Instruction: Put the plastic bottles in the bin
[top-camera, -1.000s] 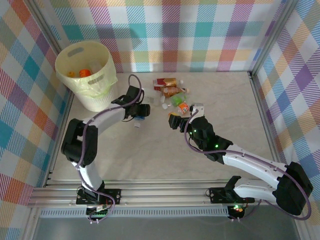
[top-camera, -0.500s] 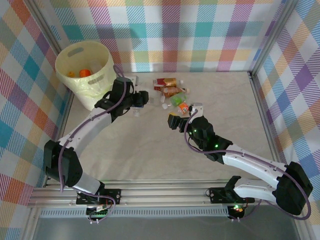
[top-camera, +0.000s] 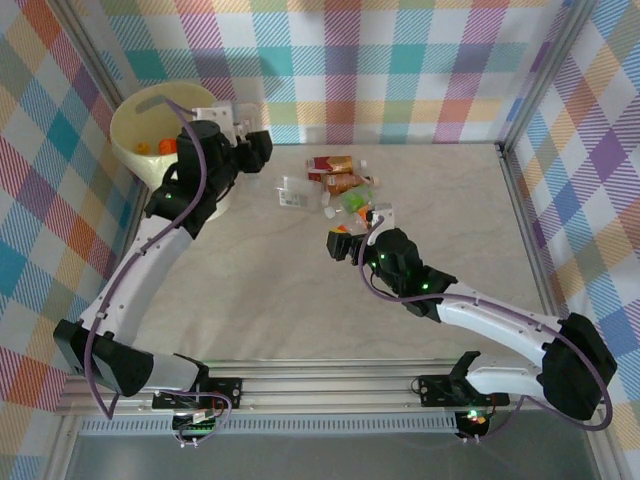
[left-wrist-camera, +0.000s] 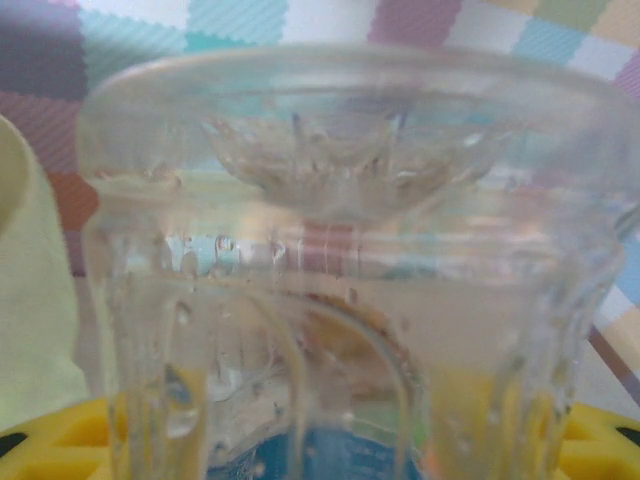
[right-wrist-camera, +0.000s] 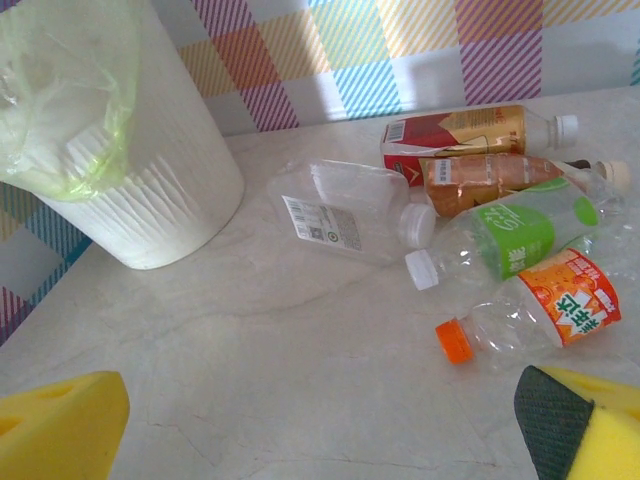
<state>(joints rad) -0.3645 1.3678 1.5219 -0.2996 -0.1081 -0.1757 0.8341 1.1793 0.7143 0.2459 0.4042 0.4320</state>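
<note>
A lab test cell: plaid cloth walls (top-camera: 400, 60), aluminium frame rails (top-camera: 330, 385), marble-look table (top-camera: 280, 310).

Were two slim arms, left arm (top-camera: 140, 268) and right arm (top-camera: 495, 322), with white shells on the long links and black housings at the joints. Carried a purple cable (top-camera: 203, 170) looped loosely along each, from base to wrist. Sat on black base plates (top-camera: 198, 390) with small lit indicators just below. Showed tiny green lights (top-camera: 424, 285) on the right arm's dark forearm section. Ended in blocky yellow fingers: right fingers (right-wrist-camera: 62, 425), one of them with a dark inner face, and left fingers (left-wrist-camera: 598, 448).
</note>
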